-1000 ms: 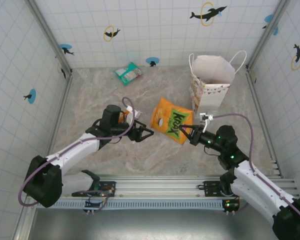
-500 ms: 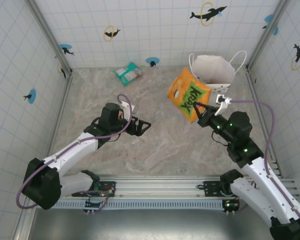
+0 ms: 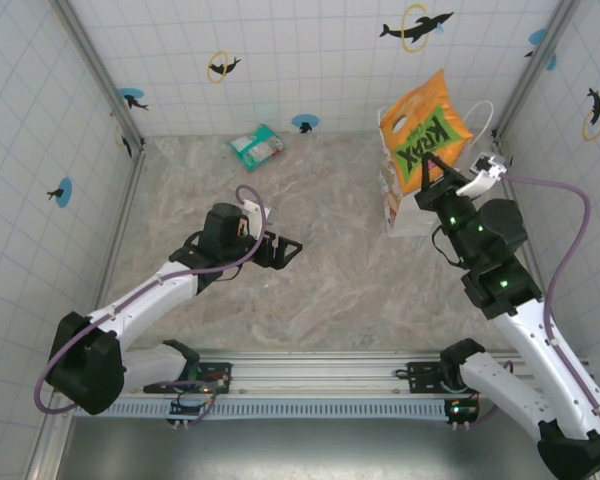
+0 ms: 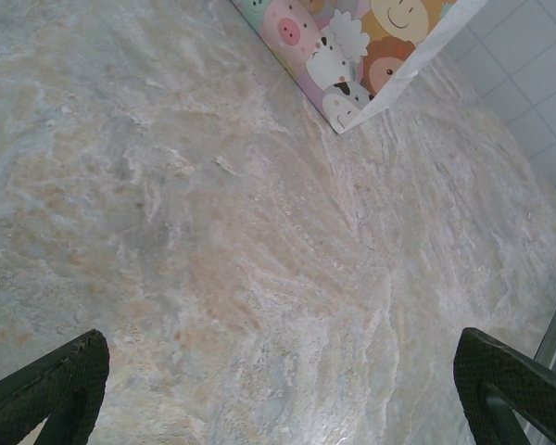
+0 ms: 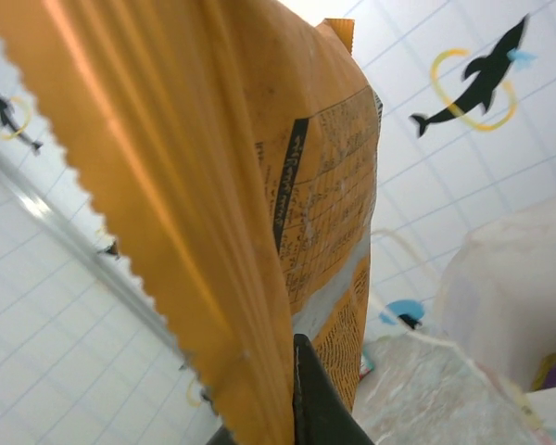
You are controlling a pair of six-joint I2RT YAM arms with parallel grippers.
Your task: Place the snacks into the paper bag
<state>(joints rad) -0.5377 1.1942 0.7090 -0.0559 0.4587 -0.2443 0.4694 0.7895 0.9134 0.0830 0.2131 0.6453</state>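
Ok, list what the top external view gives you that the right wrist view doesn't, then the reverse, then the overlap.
Top external: the left pincer open low over the table, a teal-white packet at the table's far edge, and the green-logo face of the large orange packet.
Right wrist: the packet's back with its fine print, and its serrated edge close up.
Both: part of the table, and the large orange packet gripped by the right pincer, raised by the paper bag, with dolphin tiles behind.
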